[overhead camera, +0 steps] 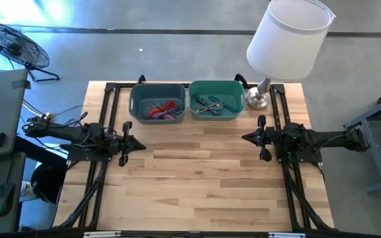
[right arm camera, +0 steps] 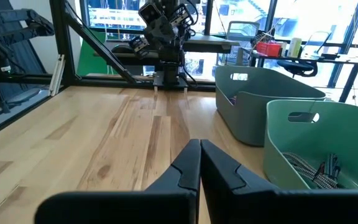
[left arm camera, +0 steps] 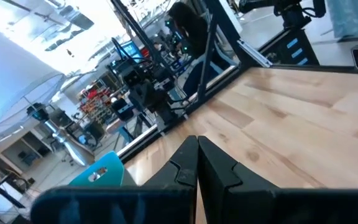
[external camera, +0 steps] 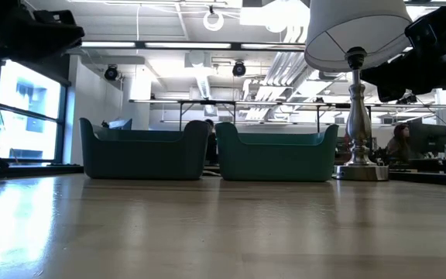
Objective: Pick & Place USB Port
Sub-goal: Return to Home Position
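Two bins stand side by side at the table's far edge. The blue-grey bin (overhead camera: 157, 103) holds red and purple cables. The green bin (overhead camera: 217, 100) holds dark grey cables and plugs (right arm camera: 319, 169). My left gripper (overhead camera: 141, 143) hovers shut over the table's left side, pointing right. My right gripper (overhead camera: 245, 137) hovers shut over the right side, pointing left. In the wrist views both grippers, left (left arm camera: 197, 146) and right (right arm camera: 200, 148), show their fingers closed together on nothing. No single USB port can be made out.
A lamp with a white shade (overhead camera: 288, 38) and metal base (overhead camera: 258, 99) stands at the far right corner beside the green bin. Black frame rails (overhead camera: 104, 112) run along both sides of the table. Bare wood (overhead camera: 197, 178) lies between the arms and toward the near edge.
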Available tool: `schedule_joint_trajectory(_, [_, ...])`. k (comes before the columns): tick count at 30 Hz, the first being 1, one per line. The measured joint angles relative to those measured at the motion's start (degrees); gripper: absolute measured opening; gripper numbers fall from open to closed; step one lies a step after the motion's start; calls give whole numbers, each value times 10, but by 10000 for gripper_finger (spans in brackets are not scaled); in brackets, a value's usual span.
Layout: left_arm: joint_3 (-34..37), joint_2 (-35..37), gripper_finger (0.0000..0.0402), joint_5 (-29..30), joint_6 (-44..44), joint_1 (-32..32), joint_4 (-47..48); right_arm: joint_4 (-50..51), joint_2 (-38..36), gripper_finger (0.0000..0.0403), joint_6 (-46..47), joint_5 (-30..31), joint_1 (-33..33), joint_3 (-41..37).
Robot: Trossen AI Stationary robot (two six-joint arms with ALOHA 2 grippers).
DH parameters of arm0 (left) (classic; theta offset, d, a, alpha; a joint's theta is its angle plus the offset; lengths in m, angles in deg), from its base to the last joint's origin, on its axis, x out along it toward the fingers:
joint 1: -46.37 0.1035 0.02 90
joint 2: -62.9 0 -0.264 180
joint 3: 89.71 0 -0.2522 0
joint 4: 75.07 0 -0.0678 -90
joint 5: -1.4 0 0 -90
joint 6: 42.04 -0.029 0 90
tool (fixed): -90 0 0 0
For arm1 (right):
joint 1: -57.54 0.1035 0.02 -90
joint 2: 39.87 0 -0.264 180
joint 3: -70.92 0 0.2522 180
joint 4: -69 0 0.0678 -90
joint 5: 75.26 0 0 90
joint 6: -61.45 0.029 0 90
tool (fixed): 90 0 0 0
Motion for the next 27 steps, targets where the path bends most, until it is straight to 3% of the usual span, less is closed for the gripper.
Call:
schedule_joint_trajectory(11, [37,87,0,-50,-25,0,21,0,0,2,0,0,0,0])
schedule_joint_trajectory(27, [39,98,0,1,-56,0,52,0,0,3,0,0,0,0])
